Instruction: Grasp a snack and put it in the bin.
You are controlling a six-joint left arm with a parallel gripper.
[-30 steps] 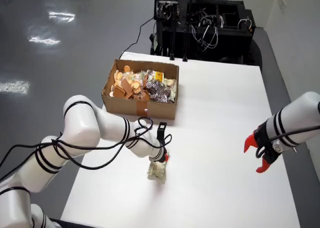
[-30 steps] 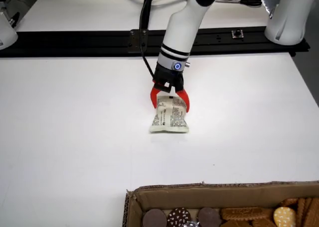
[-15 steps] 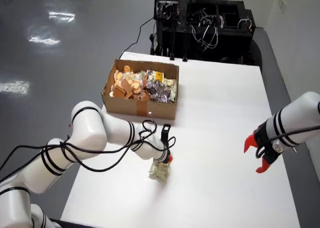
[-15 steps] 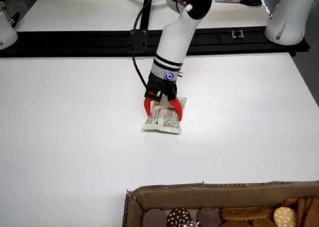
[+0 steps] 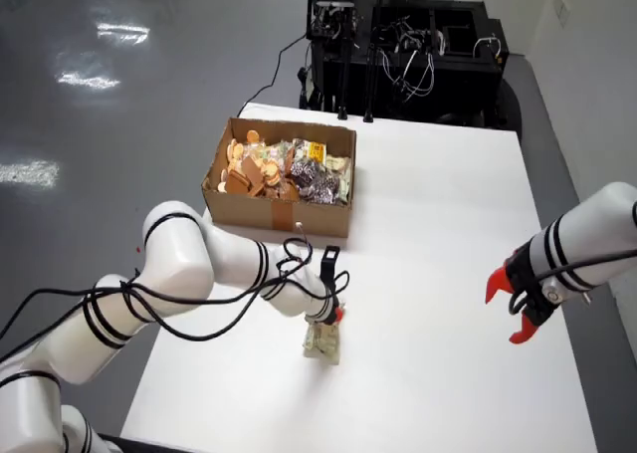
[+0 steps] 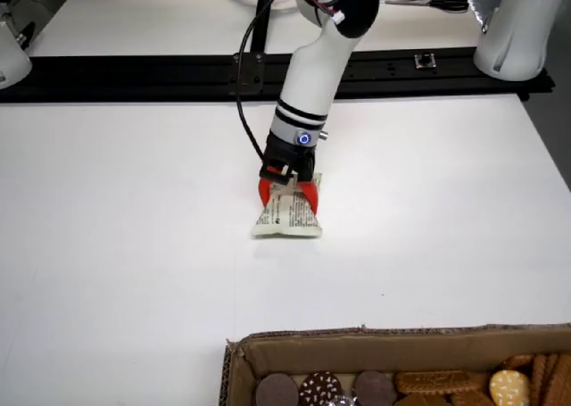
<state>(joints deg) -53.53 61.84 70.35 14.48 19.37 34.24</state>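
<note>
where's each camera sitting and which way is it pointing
View from behind the arms: high behind the robot, looking down across the white table toward the cardboard bin; shows the working arm, its gripper on the snack packet, and the idle arm.
View from the bin side: high behind the bin, facing back toward the robot bases; shows the working arm's gripper with red jaws straddling the packet.
Shared: table, bin, packet, working gripper.

Print lines show on the snack packet, but none of it can be read.

End effector down, fingers spread
</note>
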